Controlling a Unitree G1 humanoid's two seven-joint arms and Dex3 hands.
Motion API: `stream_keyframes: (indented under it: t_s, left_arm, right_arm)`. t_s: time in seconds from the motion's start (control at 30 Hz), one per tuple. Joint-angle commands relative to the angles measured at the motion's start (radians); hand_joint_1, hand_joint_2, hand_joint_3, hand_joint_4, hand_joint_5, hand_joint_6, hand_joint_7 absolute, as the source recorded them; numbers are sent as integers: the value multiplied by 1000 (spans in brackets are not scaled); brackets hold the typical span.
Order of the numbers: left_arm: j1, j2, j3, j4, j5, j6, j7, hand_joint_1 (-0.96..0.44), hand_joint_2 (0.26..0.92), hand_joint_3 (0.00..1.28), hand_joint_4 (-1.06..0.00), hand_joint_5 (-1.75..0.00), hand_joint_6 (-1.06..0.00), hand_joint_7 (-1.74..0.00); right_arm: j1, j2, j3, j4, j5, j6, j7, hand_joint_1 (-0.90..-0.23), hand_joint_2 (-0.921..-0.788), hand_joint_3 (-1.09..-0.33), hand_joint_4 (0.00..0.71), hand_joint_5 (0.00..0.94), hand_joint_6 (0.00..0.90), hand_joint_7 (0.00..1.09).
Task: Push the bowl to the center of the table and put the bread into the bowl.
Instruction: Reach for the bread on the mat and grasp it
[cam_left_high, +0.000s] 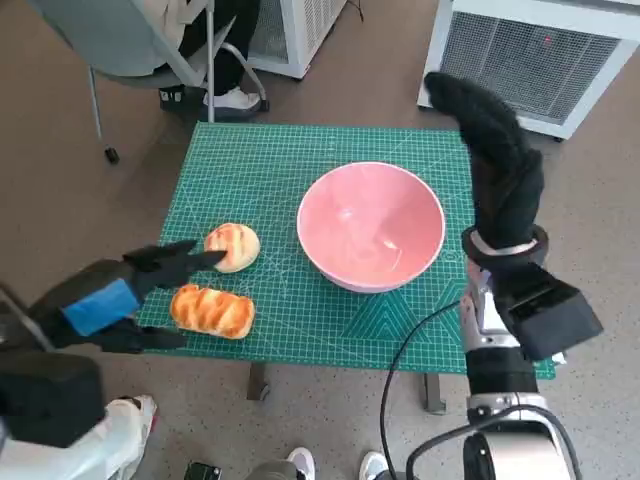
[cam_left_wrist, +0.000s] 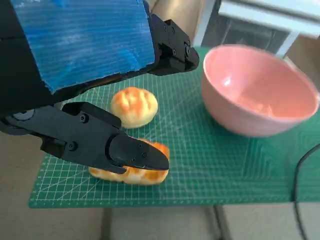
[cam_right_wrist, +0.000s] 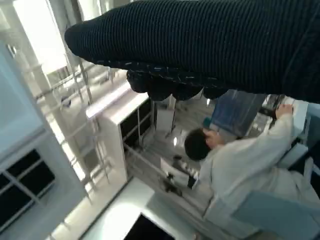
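The desk carries the pink bowl near its middle, beside the raised right hand, which holds nothing; whether its fingers are spread I cannot tell. The push appears complete, so the bread step is in hand. The left hand hovers with fingers apart, empty, over the long bread, whose long axis lies roughly in line with the fingers, one end toward the bowl; the round bun sits just beyond the fingertips, and the next move calls for lowering and closing across the loaf.

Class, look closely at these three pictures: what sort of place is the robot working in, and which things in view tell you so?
Probably a lab or workshop, not a home: a gridded green cutting mat covers the small table, white vented units stand on the floor, and a person sits nearby among pale shelving.
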Motion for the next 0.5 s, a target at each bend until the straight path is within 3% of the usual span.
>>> stream_keyframes:
  t_s: [0.03, 0.5]
  left_arm:
    - [-28, 5, -45, 29, 50, -5, -2, -314, 848, 0, -218, 0, -364, -16]
    - [-112, -41, -192, 158, 179, -17, 7, -306, 843, 0, -226, -2, -368, -11]
  right_arm:
    - [35, 2, 8, -21, 16, 21, 19, -578, -921, -718, 349, 20, 0, 786]
    - [41, -6, 4, -5, -2, 2, 15, -564, -921, -743, 348, 19, -1, 771]
